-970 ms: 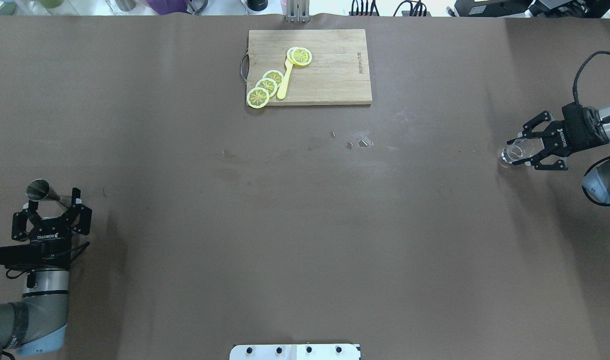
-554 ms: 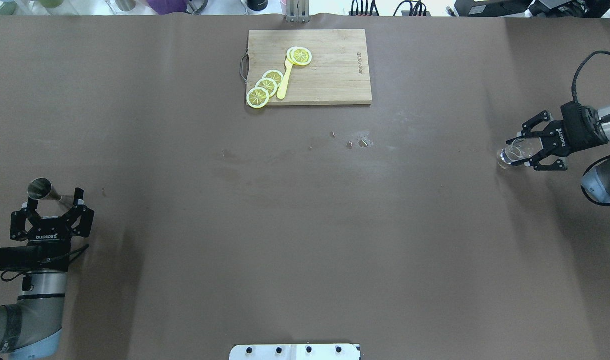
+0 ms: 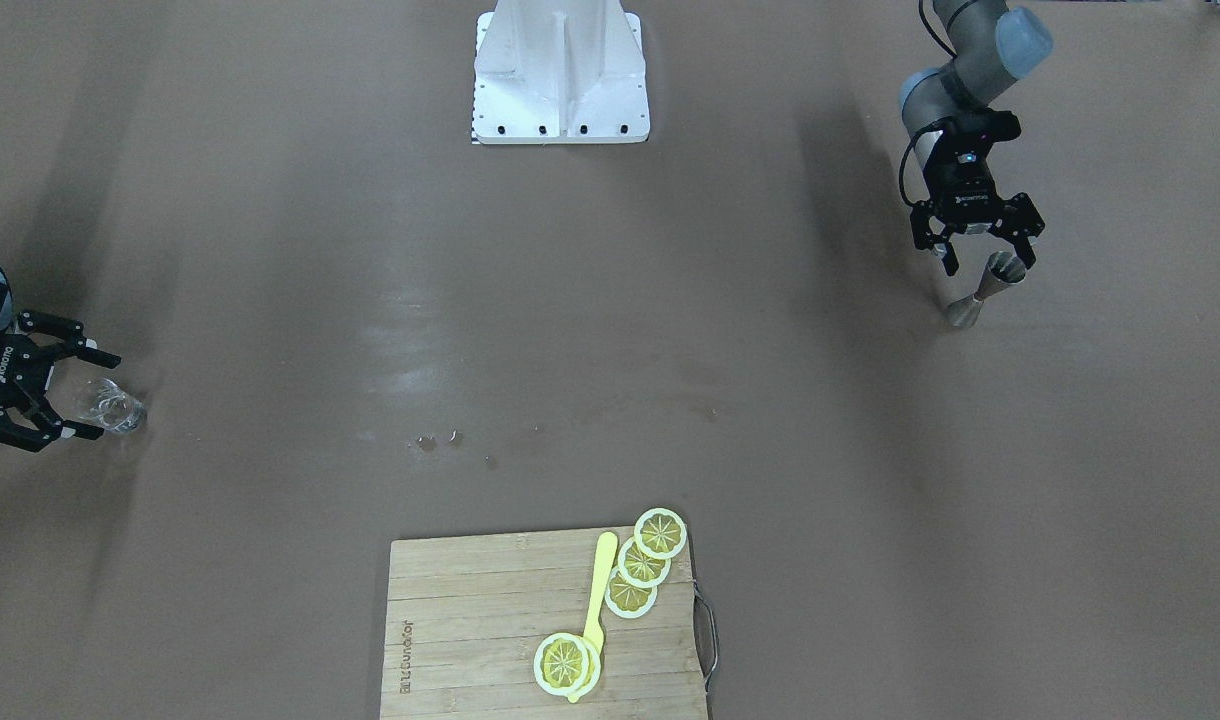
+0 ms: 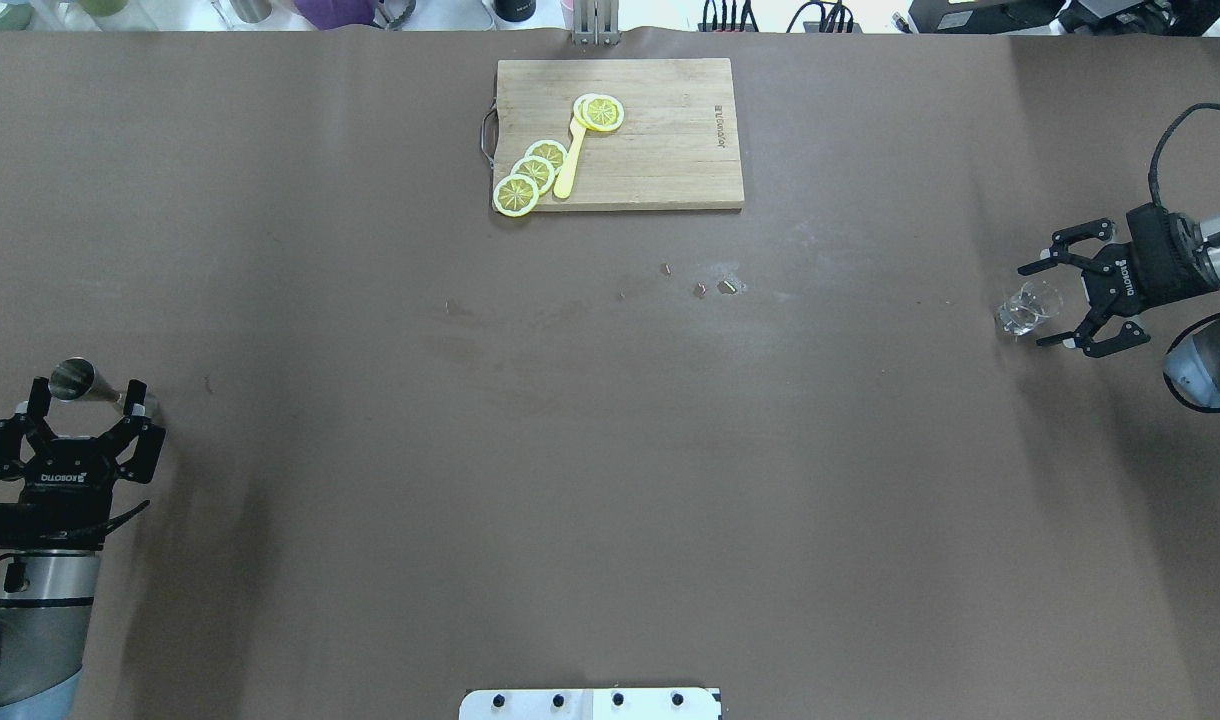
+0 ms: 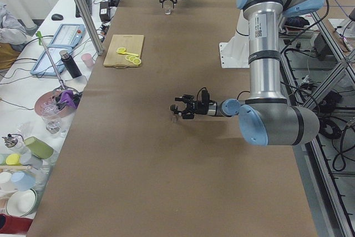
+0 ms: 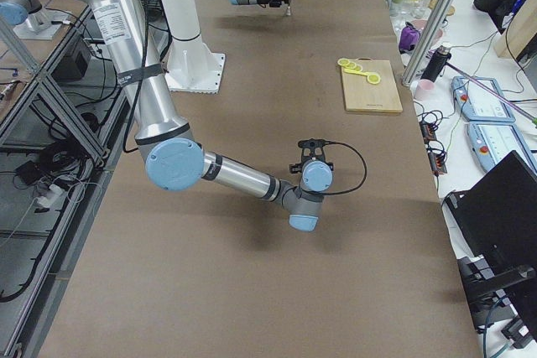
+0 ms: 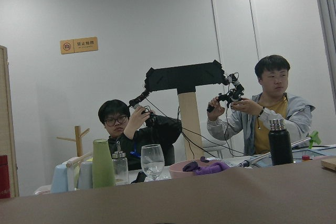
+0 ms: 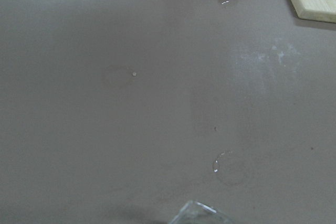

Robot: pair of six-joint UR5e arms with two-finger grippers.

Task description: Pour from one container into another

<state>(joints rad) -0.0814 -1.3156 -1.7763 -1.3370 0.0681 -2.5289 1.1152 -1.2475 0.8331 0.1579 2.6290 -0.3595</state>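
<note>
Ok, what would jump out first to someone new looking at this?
The cutting board with yellow lemon slices at the table's far middle. Then, at opposite ends, the left gripper with open jaws around the jigger and the right gripper, open around the clear glass.

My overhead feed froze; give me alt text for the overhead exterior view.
The right gripper is open, the clear glass standing between its jaws near the right edge of the table; the left gripper is open around the steel jigger near the left edge. A cutting board with lemon slices lies at far centre.
</note>
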